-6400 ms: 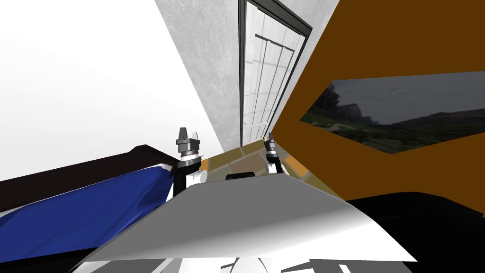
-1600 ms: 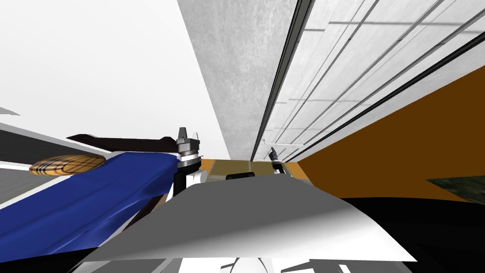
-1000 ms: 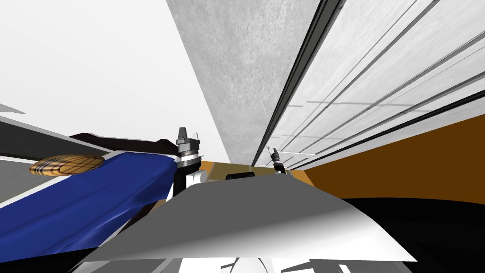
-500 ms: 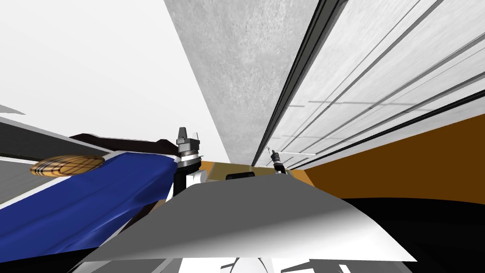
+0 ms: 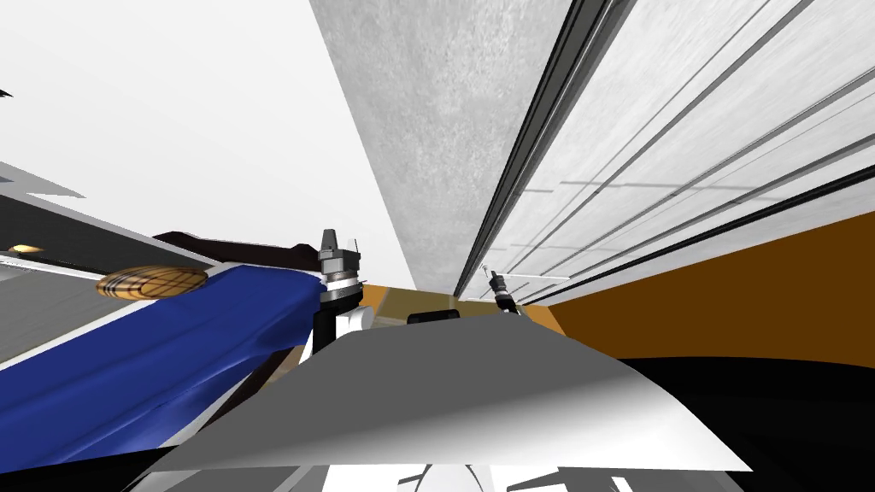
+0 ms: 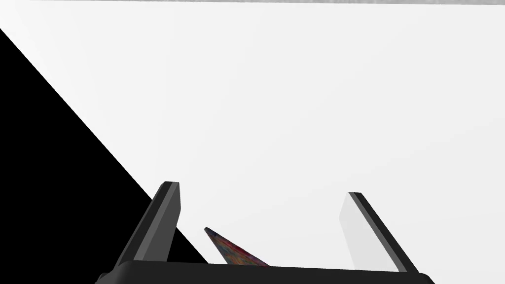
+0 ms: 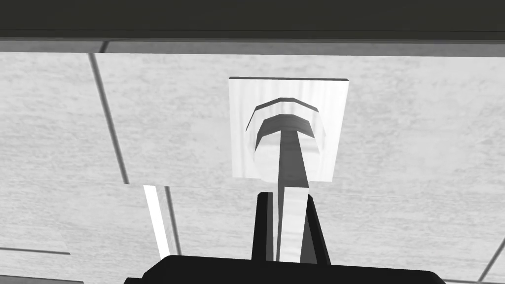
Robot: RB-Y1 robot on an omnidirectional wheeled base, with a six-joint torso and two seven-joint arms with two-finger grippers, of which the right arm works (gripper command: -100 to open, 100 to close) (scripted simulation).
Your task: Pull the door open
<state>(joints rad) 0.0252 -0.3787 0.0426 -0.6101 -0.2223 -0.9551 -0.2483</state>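
My right tool [image 7: 285, 196] pinches the lever handle [image 7: 290, 148] of the white panelled door [image 7: 409, 123], close ahead on my right, gripping it edge-on so a backward pull should swing it. My left tool [image 6: 261, 190] hangs spread, idle.

At our left we see a blue bed [image 5: 154, 359] bearing a plaid pillow [image 5: 152, 281]; a brown wall [image 5: 726, 299] stands right.

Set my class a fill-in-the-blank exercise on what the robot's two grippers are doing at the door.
1. The right gripper is shut on the door's ____.
2. The left gripper is ____, gripping nothing.
3. The bedcover on the robot's left is coloured ____.
Missing words: handle; open; blue.
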